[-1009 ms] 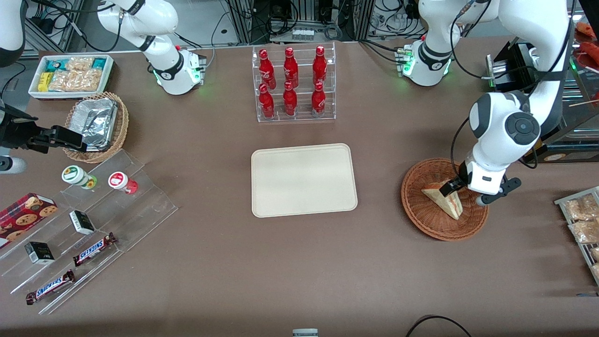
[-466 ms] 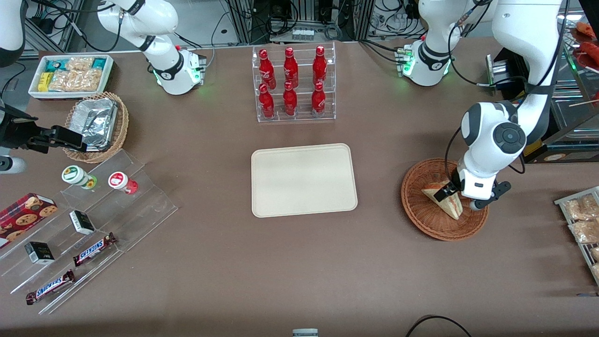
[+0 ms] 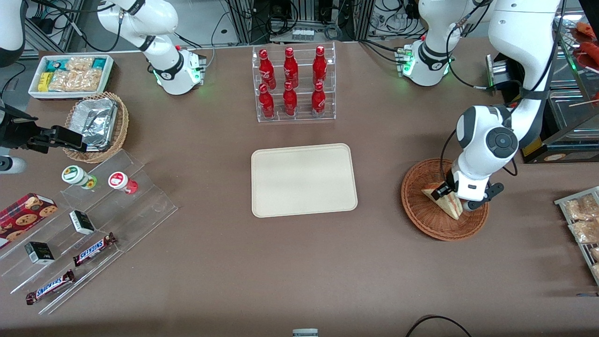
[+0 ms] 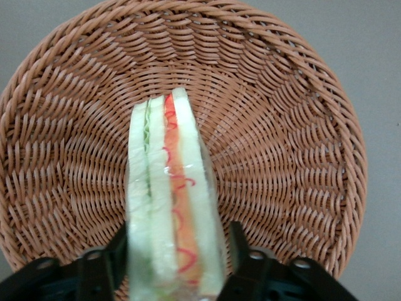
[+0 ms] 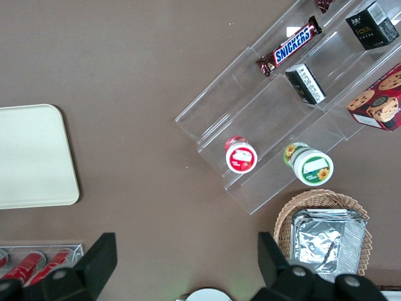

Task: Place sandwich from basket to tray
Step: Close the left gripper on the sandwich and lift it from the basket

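Note:
The sandwich (image 3: pixel 444 202) (image 4: pixel 172 200) is a cream bread wedge with red and green filling. It stands on edge in the reddish-brown wicker basket (image 3: pixel 421 217) (image 4: pixel 282 125) toward the working arm's end of the table. My left gripper (image 3: pixel 455 198) (image 4: pixel 177 251) is down in the basket and open. Its black fingers (image 4: pixel 237 246) straddle the thick end of the sandwich, close against both bread faces. The cream tray (image 3: pixel 304 180) (image 5: pixel 31 157) lies bare at the table's middle, beside the basket toward the parked arm.
A clear rack of red bottles (image 3: pixel 294 84) stands farther from the front camera than the tray. Snack packets on a rack (image 3: pixel 582 220) lie at the working arm's edge. A foil-filled tan basket (image 3: pixel 96 124), white snack bin (image 3: pixel 70 75) and acrylic shelf (image 3: pixel 84 224) sit toward the parked arm's end.
The left arm has come down and shifted slightly toward the tray, bringing its fingers lower around the sandwich. The sandwich and basket have stayed put.

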